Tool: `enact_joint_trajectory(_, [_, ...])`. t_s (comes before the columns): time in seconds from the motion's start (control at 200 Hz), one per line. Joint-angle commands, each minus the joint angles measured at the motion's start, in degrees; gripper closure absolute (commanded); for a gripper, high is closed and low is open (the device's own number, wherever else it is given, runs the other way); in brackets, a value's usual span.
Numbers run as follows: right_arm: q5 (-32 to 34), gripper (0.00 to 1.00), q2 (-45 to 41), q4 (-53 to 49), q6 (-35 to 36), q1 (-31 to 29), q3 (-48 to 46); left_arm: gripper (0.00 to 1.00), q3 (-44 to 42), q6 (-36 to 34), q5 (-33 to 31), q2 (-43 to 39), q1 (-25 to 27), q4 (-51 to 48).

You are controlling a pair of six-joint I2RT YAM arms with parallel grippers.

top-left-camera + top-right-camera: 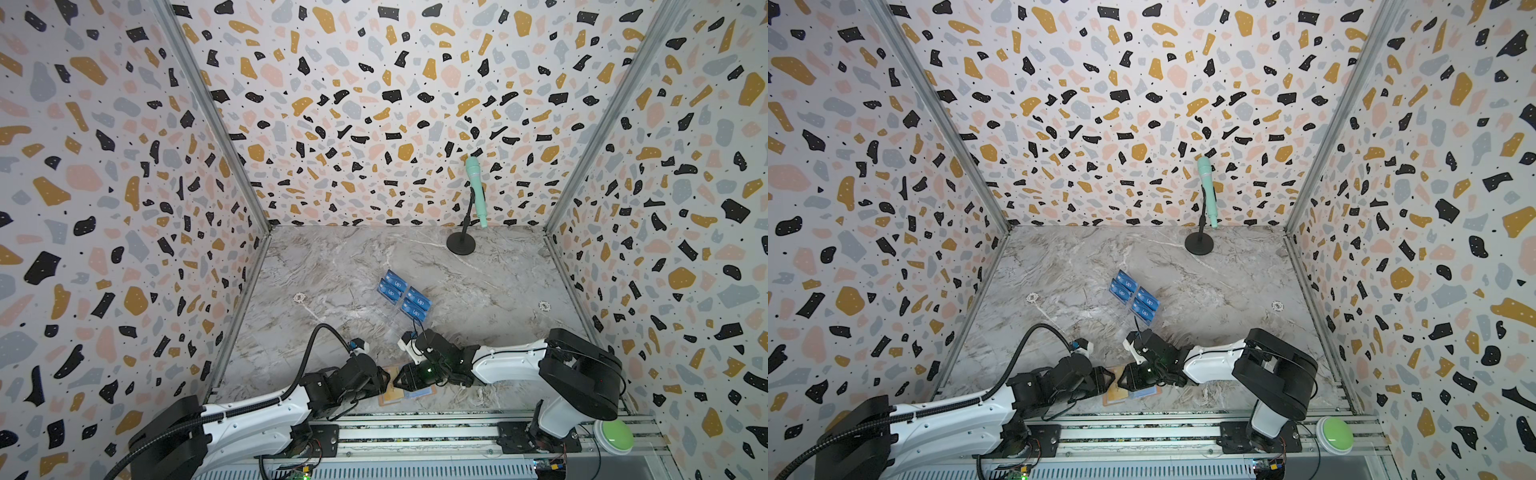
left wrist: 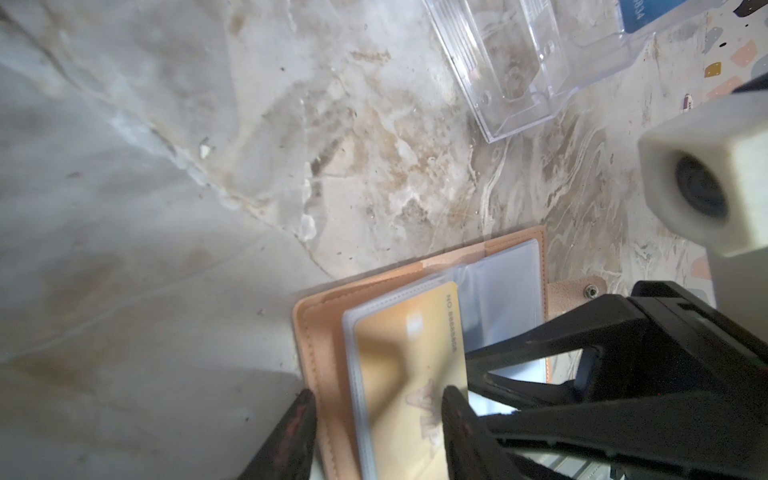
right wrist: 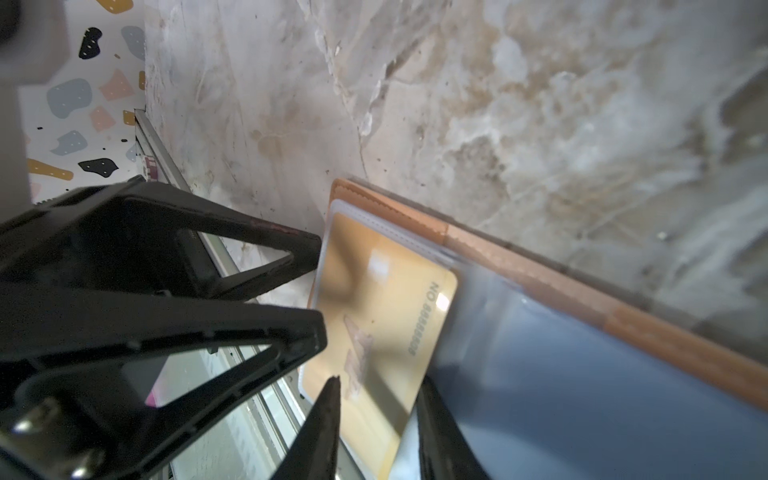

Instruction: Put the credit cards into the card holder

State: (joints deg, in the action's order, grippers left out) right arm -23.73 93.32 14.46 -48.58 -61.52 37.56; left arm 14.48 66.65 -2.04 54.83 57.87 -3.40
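Back right on the marble tabletop [image 1: 332, 257], a mint-green microphone [image 1: 476, 189] leans in its black round-based stand [image 1: 461, 244], close to the terrazzo-patterned back wall [image 1: 374, 104]. Mid-table sits a clear acrylic tiered stand [image 2: 536, 70], set at an angle to the table edges. A small white round marker [image 1: 299, 297] lies flat to the left, and another white marker [image 1: 544, 306] lies well apart on the right. Down front, a green dome button [image 1: 614, 435] rests by the aluminium rail [image 1: 415, 449].

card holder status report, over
Left end effector and right end effector open over card holder. Gold card at its sleeve, seating unclear. Blue cards in clear stand.
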Motion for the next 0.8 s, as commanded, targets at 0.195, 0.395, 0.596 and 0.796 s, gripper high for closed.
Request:
enact_joint_trajectory(0.195, [0.2, 0.63, -2.3, -2.2, 4.0, 1.7, 1.2, 0.49, 2.8, -3.3, 0.2, 1.3, -1.9, 3.9])
enact_joint_trajectory(0.395, [1.8, 0.58, -6.4, -5.8, 5.5, 3.8, 1.1, 0.49, 4.4, -6.7, 1.0, 2.5, -5.5, 0.2])
enact_joint_trajectory(0.596, [2.3, 0.6, -9.8, -9.9, 9.0, 7.6, 0.2, 0.48, 10.0, -15.4, 4.8, 4.7, -9.9, -12.0])
enact_joint_trajectory(0.796, [3.0, 0.69, -11.4, -13.2, 13.6, 10.2, 0.7, 0.49, 17.0, -17.0, 2.1, 1.9, -10.0, -21.3])
